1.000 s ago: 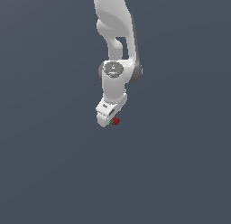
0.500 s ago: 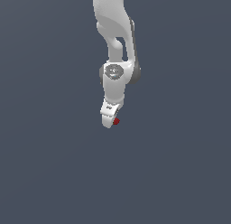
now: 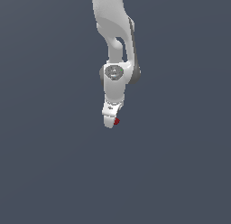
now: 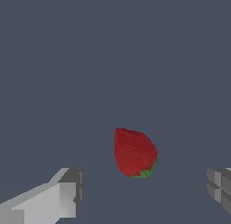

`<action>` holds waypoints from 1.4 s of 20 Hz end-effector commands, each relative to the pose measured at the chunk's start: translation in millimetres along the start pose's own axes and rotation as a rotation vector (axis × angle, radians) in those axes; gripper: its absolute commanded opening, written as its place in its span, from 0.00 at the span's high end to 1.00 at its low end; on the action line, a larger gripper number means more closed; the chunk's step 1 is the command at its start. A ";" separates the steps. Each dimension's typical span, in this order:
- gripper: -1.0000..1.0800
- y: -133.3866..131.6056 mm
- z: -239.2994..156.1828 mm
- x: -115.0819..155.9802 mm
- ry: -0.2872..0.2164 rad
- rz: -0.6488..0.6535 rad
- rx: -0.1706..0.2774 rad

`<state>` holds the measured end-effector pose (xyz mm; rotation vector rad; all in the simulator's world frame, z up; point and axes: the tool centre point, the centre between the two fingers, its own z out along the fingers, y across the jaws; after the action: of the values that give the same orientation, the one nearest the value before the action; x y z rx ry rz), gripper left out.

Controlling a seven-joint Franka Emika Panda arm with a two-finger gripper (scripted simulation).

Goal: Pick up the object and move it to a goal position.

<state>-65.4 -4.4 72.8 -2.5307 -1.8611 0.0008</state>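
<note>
Strawberry (image 4: pixel 134 153), red and tapered, between blocky end effector (image 4: pixel 144 191) fingers.

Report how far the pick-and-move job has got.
Done: the approach. In the exterior view the claw sits right at the strawberry. In hand: lining up the grasp. The wrist view shows the strawberry between the two fingers, jaws wide, neither touching it. Left: closing on it, lifting, and carrying it to the goal, which no picture shows.

The arm has straightened and lowered the hand (image 3: pixel 111 121) over the strawberry (image 3: pixel 117 121), now partly hidden behind it.
</note>
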 end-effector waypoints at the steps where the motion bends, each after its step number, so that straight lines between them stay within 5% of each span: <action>1: 0.04 0.0 0.3 0.0 0.000 0.000 0.000; 18: 0.04 -0.6 50.3 0.0 0.000 -0.005 0.000; 19: 1.00 -0.6 50.3 0.0 0.000 -0.005 0.000; 28: 1.00 -0.6 50.3 0.0 0.000 -0.005 0.000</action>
<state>-65.5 -4.7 23.2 -2.5274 -1.8680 -0.0011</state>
